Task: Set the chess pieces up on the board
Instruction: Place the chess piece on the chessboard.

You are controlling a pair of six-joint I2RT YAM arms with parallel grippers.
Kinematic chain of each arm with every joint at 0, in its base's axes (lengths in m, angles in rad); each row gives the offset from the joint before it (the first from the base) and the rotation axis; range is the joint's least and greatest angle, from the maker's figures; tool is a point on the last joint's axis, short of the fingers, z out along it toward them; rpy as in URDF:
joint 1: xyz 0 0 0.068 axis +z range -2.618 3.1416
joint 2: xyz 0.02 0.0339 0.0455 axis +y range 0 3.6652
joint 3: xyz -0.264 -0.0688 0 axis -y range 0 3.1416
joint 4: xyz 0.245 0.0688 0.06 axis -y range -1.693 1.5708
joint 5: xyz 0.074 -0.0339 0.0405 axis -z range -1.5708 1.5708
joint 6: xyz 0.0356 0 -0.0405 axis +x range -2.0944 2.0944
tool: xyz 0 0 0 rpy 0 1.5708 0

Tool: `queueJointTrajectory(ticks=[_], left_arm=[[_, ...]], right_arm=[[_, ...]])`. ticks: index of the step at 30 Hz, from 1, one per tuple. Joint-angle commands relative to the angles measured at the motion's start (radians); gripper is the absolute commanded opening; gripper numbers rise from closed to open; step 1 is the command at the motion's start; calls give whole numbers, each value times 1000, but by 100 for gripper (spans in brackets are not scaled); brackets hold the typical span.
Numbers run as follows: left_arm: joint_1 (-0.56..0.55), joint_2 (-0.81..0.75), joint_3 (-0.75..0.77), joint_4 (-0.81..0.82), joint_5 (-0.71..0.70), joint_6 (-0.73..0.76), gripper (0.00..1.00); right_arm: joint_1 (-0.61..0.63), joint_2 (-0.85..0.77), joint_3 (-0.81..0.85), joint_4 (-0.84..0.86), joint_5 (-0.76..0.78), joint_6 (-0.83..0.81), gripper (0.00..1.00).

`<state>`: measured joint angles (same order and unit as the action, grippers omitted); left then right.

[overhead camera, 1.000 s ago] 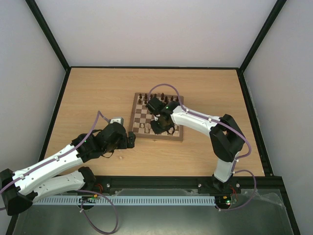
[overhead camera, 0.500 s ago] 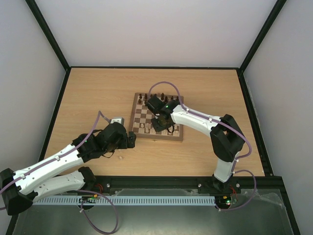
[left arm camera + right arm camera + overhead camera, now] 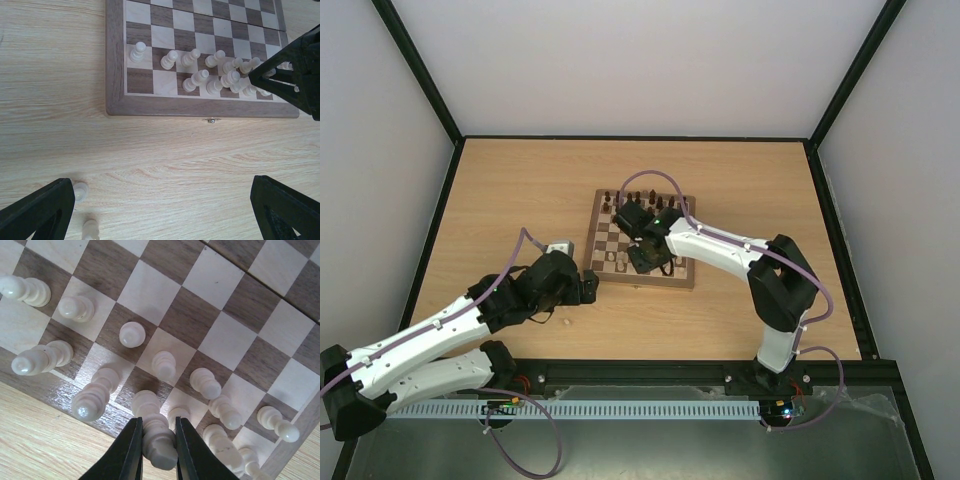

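The right gripper (image 3: pixel 158 426) has its two smooth black fingers narrowed onto a pale piece (image 3: pixel 159 447), a turned light-wood form with rounded collars, pinched between them. Whether its base touches the wood below cannot be told. It sits over the near border of the board (image 3: pixel 150 290), whose matt cream and dark brown squares show a fine grain. Around the grip stand more chess pieces (image 3: pixel 131 334), glossy and knob-headed, crowded into the nearest rows. From above, a line of dark pieces (image 3: pixel 632 197) runs along the board's far edge. The left gripper (image 3: pixel 162 210) is spread wide, its black wedge-shaped fingers at the bottom corners of its wrist view. It is over the streaky light-wood tabletop (image 3: pixel 165 160), just short of the board's brown frame. Two stray pale pieces (image 3: pixel 80 190) rest on the table beside the finger at the lower left of that view
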<state>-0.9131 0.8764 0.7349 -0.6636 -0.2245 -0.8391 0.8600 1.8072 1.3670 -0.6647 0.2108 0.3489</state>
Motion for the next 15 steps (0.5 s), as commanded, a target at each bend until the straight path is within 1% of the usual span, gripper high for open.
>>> queueJointTrajectory(ticks=[1, 9, 15], left_arm=[[7, -14, -12, 7, 7, 5, 99], [6, -21, -13, 9, 10, 7, 99], [6, -23, -13, 13, 12, 9, 99]], right_arm=[[15, 22, 17, -59, 15, 12, 15], [21, 32, 17, -62, 29, 19, 16], [21, 41, 23, -67, 33, 21, 20]])
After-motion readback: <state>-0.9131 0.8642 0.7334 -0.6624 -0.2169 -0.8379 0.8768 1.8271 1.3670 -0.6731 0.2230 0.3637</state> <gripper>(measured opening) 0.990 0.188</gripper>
